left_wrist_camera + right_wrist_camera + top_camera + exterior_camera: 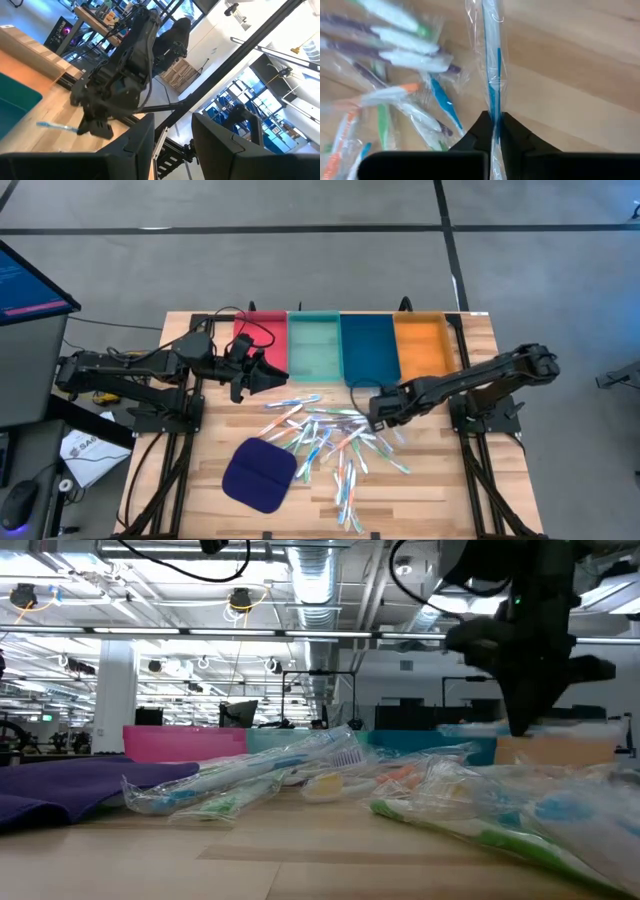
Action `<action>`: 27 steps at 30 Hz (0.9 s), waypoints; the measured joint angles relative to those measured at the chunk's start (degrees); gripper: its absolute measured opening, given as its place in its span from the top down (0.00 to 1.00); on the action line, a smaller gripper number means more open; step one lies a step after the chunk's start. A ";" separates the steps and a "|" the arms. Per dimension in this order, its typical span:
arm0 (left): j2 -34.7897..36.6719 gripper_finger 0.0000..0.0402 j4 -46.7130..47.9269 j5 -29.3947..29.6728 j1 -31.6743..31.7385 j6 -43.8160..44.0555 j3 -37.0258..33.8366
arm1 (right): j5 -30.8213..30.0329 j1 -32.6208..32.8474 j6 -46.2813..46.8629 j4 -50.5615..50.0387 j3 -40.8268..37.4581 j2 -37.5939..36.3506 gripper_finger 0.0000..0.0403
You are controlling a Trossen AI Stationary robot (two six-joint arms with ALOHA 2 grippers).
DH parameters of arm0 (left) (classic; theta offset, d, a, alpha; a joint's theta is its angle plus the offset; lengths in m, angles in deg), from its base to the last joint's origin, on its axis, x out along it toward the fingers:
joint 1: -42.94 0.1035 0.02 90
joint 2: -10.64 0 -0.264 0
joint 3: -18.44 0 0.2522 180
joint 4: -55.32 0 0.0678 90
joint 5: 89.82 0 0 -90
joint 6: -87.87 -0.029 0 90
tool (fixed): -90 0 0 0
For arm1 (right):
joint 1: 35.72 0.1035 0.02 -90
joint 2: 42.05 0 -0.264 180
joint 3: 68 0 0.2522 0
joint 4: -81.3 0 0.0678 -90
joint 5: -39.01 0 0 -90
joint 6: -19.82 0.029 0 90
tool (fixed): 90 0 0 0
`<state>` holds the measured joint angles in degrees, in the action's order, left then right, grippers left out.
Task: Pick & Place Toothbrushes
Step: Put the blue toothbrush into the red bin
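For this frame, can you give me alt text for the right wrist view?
The right gripper is shut on a wrapped blue toothbrush held above the wooden table. Beside it sprawls a pile of other wrapped toothbrushes, with blue, green and orange accents.

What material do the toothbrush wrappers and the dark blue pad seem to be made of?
Toothbrush wrappers: probably thin clear plastic film; glossy, crinkled, the brush shows through. Dark blue pad: likely soft cloth or foam; matte, folded down its middle.
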<state>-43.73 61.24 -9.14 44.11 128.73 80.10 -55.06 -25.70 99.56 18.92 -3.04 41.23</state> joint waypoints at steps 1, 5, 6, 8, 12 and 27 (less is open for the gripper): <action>0.00 0.68 0.02 0.02 0.00 0.00 0.00 | -0.64 -0.19 0.89 -1.17 0.00 -1.25 0.96; 0.00 0.68 0.00 0.02 0.00 -0.02 0.00 | -3.53 -1.70 3.10 -5.33 0.00 -6.60 0.94; 0.00 0.68 -0.01 0.02 0.02 -0.02 0.00 | -4.39 -2.25 3.28 -5.94 0.00 -7.97 0.95; 0.00 0.68 -0.03 0.02 0.01 -0.03 0.00 | -6.33 -3.59 3.20 -7.01 0.02 -10.76 0.97; 0.00 0.68 -0.09 0.29 0.01 -0.04 0.00 | -8.80 -6.86 2.40 -7.64 0.04 -15.42 0.98; 0.00 0.68 -0.50 1.96 0.02 0.08 0.00 | -10.17 -17.17 -8.54 -3.70 5.89 -19.77 0.97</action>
<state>-43.73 60.74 -7.19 44.14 128.81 80.10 -65.23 -42.86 91.02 15.22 2.85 21.45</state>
